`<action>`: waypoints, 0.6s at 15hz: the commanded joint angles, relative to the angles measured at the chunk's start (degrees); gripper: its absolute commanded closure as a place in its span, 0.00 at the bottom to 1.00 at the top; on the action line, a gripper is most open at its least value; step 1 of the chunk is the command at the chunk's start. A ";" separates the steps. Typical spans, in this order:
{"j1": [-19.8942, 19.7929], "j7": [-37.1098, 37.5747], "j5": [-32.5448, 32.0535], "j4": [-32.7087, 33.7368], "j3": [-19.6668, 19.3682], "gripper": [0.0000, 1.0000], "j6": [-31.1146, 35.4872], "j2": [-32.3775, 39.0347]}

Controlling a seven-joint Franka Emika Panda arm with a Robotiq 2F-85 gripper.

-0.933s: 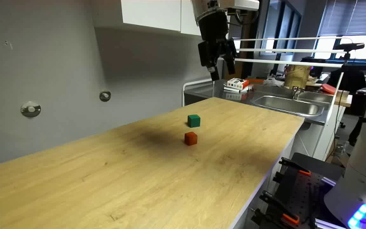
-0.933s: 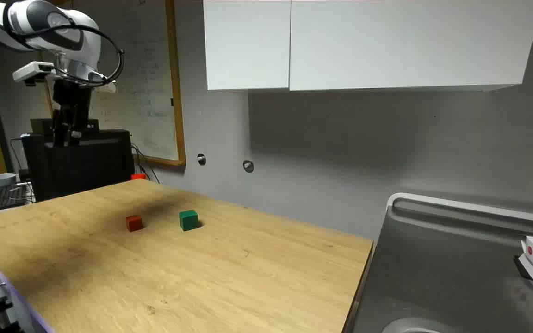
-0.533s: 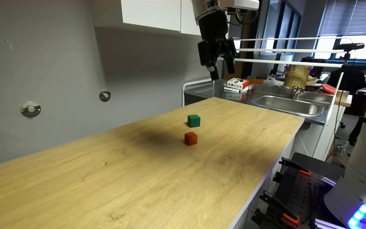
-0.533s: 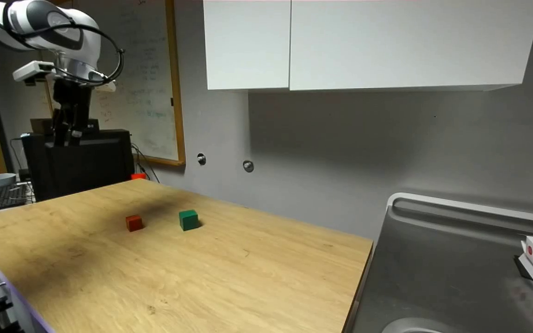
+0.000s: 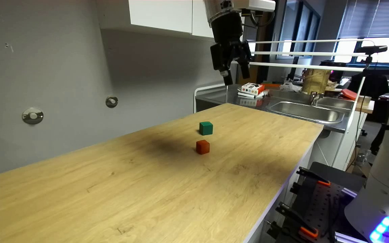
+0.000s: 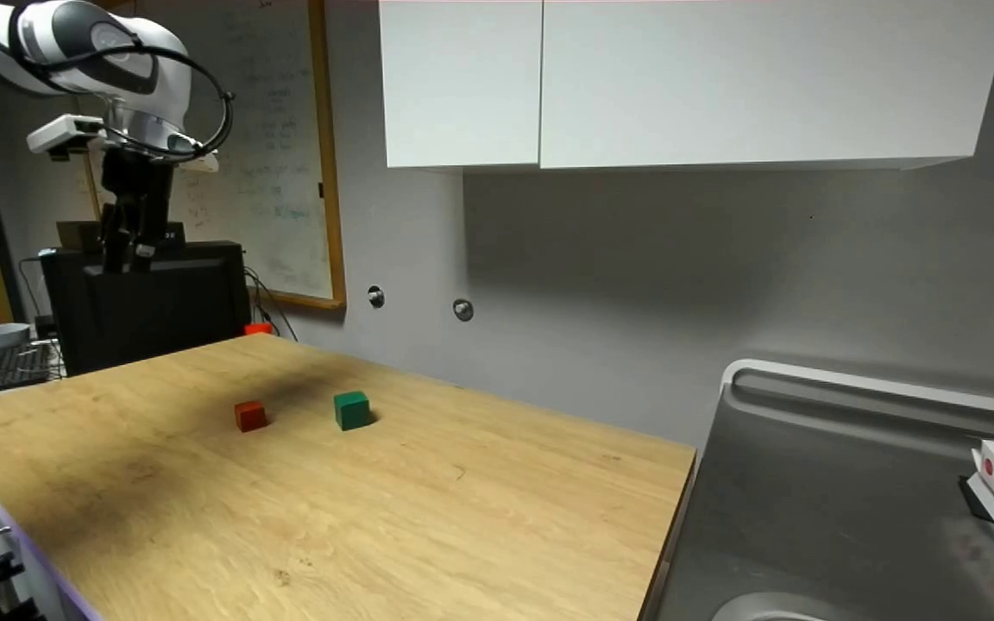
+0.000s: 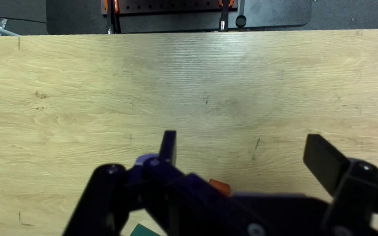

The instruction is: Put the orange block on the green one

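The orange block is a small orange-red cube resting on the wooden table; it shows in both exterior views [image 5: 203,147] [image 6: 250,417]. The green block, a small dark green cube, rests on the table apart from it, also in both exterior views [image 5: 206,128] [image 6: 352,410]. My gripper [image 5: 237,78] hangs high above the table, fingers pointing down, open and empty; it also shows in an exterior view [image 6: 127,266]. In the wrist view the fingers [image 7: 241,141] are wide apart. There the orange block [image 7: 221,187] is partly hidden behind the gripper, and only a corner of the green block [image 7: 142,230] shows.
The wooden table [image 5: 130,195] ends at a grey wall at the back. A metal sink [image 5: 306,111] and a white box [image 5: 252,88] lie beyond one end. White cabinets [image 6: 687,82] hang above. A black monitor [image 6: 165,310] stands beyond the table's other end.
The arm has shifted very slightly to the right in an exterior view. The gripper stays open, and both blocks have not moved.
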 commanded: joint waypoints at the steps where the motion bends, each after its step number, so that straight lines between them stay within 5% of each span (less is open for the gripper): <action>1: -0.23 1.89 1.11 0.33 -2.07 0.00 1.38 1.03; 9: -2.10 -0.77 12.43 -2.00 -8.06 0.00 17.75 7.28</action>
